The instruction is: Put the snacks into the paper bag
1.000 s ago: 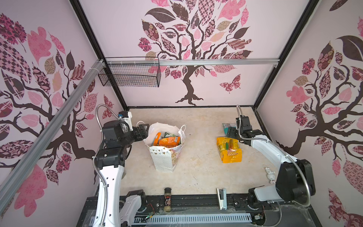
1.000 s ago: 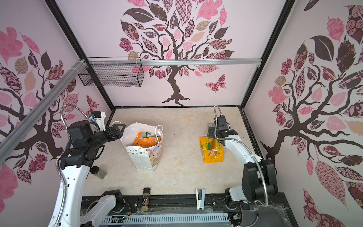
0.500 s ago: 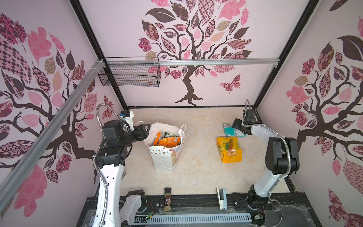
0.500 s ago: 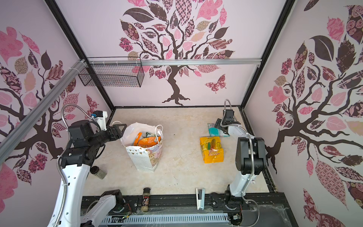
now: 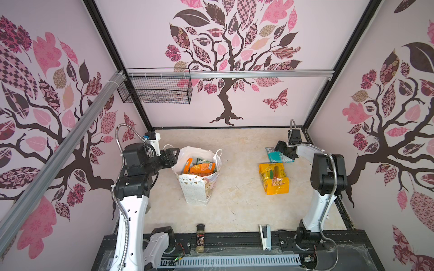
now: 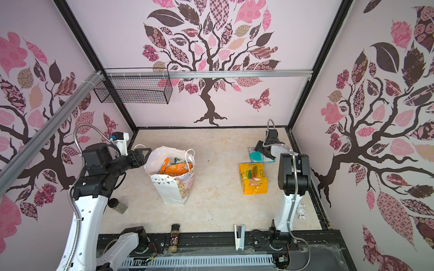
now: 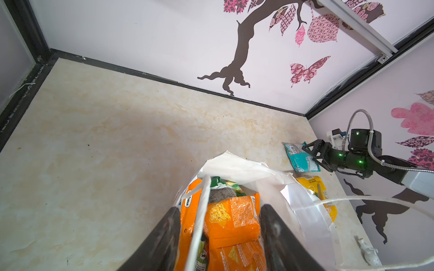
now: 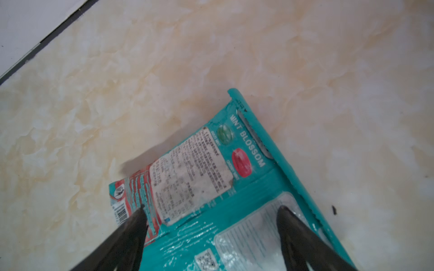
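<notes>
Top views, paper bag point(image 5: 197, 187): upright on the table point(image 5: 234, 164), left of centre in both top views. Mouth open. Orange packets point(image 5: 200, 167) and a green packet point(image 5: 203, 161) show inside.
Top views, loose snacks: teal packet point(image 5: 274, 157) lies flat near the far right corner. Yellow packet point(image 5: 273, 178) lies flat just in front of it. Both are well apart from the bag.
Top views, left gripper point(image 5: 172, 156): at the bag's left rim, level with the mouth.
Top views, right gripper point(image 5: 280, 150): low over the teal packet's right end.
Top views, bystanders: spice jar point(image 5: 200, 237) and stapler point(image 5: 265, 237) at the front rail, not part of the job.
Left wrist, jaws: left gripper point(image 7: 219, 211) parted, nothing pinched. One cord handle point(image 7: 202, 206) runs through the gap, with orange packets point(image 7: 232, 220) beneath it in the bag.
Left wrist, bag rim point(image 7: 234, 164): thin paper, crumpled. Judged light and easy to tip if the handle is tugged.
Right wrist, jaws: right gripper point(image 8: 211, 208) spread wide, astride the teal packet point(image 8: 211, 164). One tip sits at the barcode edge, the other over the clear window. Contact with the film: cannot tell.
Right wrist, packet: flat on the table, printed back up, glossy wrinkled film.
Handling (judgement): light, soft and slippery. The contents will likely shift, and a flat lie gives the fingers little to bite.
Hold point (judgement): close across the narrow width so the film bunches between the fingers. The crimped end seam is stiffer and should slip less.
Remaining (judgement): the teal and yellow packets are not yet bagged.
</notes>
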